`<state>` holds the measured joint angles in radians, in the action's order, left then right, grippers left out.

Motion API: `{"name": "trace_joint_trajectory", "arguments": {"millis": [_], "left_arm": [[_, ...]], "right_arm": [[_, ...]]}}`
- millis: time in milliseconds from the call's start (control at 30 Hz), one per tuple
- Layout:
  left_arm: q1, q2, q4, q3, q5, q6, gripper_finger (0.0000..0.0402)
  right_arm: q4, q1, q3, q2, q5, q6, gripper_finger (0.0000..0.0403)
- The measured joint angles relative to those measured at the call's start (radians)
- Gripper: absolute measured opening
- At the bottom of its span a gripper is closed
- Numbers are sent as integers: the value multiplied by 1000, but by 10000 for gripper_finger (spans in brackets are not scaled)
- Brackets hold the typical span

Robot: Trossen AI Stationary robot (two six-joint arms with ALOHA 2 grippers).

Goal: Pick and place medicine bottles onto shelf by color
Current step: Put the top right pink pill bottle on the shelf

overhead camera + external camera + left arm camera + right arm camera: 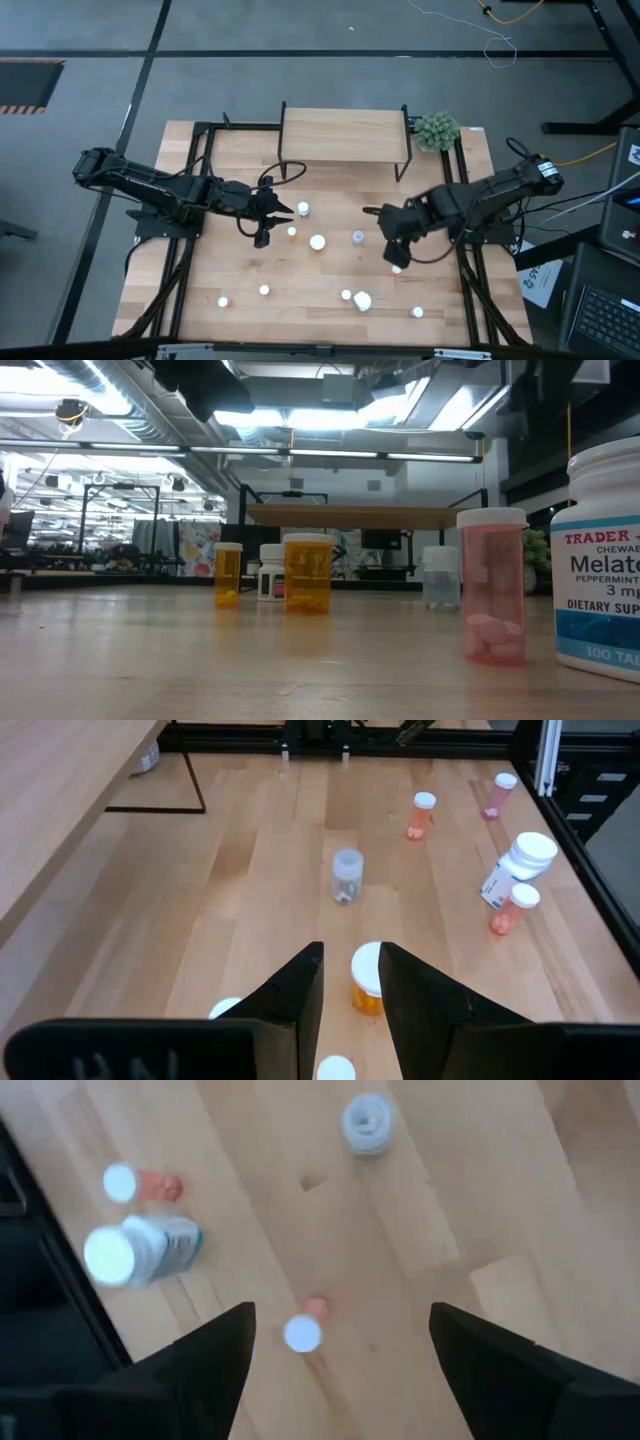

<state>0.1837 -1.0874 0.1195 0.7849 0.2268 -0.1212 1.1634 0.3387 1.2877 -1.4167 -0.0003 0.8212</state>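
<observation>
Medicine bottles scattered on tabletop [240,270], none on shelf [344,134]. Large white bottle [603,560] label reads "TRADER", "Melato", "PEPPERMINT", "3 mg", "DIETARY SUP". Right gripper [340,1342] spread wide, empty, above small pink bottle [304,1330]. Left gripper [350,982] partly parted, grasping nothing, over orange bottle [367,982].

the shelf [345,135] stands at the table's [240,320] far edge, a plant [437,130] just right of it. the medicine bottles [318,242] stand scattered over the table's middle and near part, between the left gripper [272,222] and the right gripper [395,250].
</observation>
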Motion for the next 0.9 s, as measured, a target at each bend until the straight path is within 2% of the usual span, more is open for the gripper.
{"name": "trace_joint_trajectory", "arguments": {"millis": [100,200,500,767,900], "left_arm": [[0,0,0,0,0,0,95],[0,0,0,0,0,0,95],[0,0,0,0,0,0,95],[0,0,0,0,0,0,95],[0,0,0,0,0,15,95]], "right_arm": [[0,52,0,-11,30,165,293],[-1,106,0,-40,34,249,285],[-10,220,0,-163,36,303,276],[-7,240,0,-246,63,296,275],[40,241,0,-263,72,242,275]]}}
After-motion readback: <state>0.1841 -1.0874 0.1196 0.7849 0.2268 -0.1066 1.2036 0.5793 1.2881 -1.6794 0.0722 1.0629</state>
